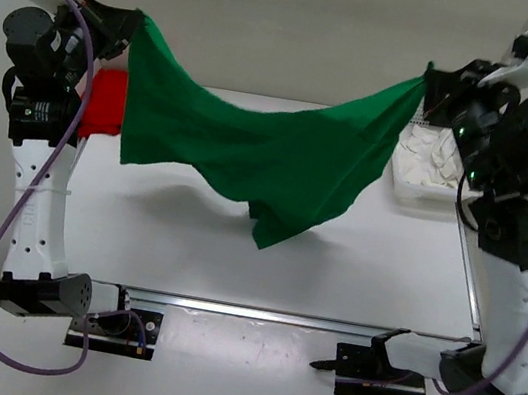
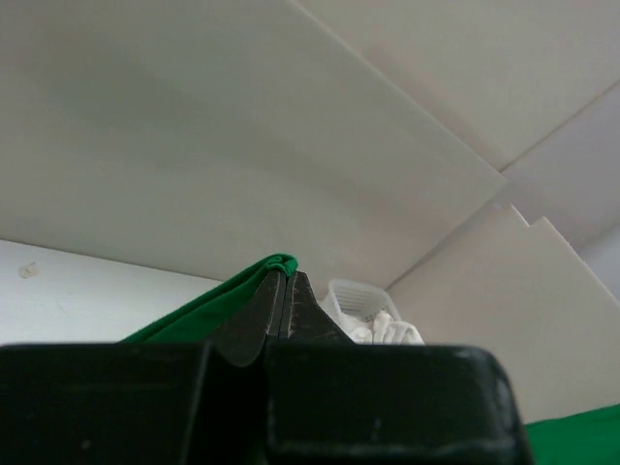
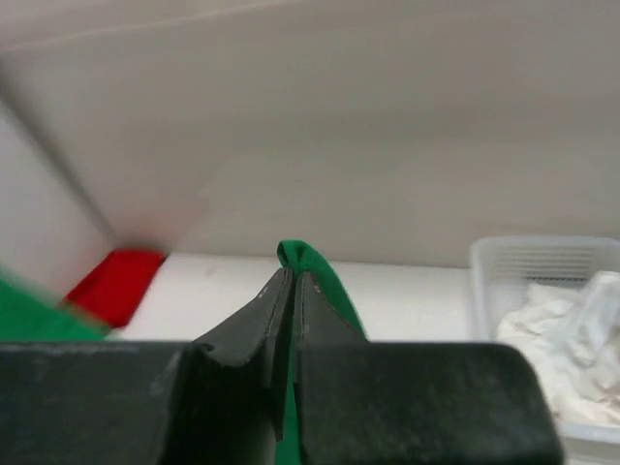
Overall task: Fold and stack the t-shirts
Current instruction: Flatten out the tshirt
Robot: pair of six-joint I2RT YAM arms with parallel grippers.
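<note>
Left claw (image 1: 136,20) and right claw (image 1: 429,80) each clamp a corner of the green shirt (image 1: 251,155), which hangs unfolded above the table (image 1: 233,263). The red shirt (image 1: 105,102) looks folded; the white shirt (image 1: 429,154) sits in the basket (image 1: 416,196).

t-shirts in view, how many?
3. Green cloth t-shirt stretched between left end effector and right end effector; red cloth t-shirt far left on table; white cloth t-shirt crumpled in white plastic mesh basket, maybe hiding more.

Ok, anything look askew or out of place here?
Only the green t-shirt: pinched between left hand and right hand, it hangs lopsided, one corner drooping toward the table. Red t-shirt lies at the left edge; white t-shirt sits crumpled in the basket.
</note>
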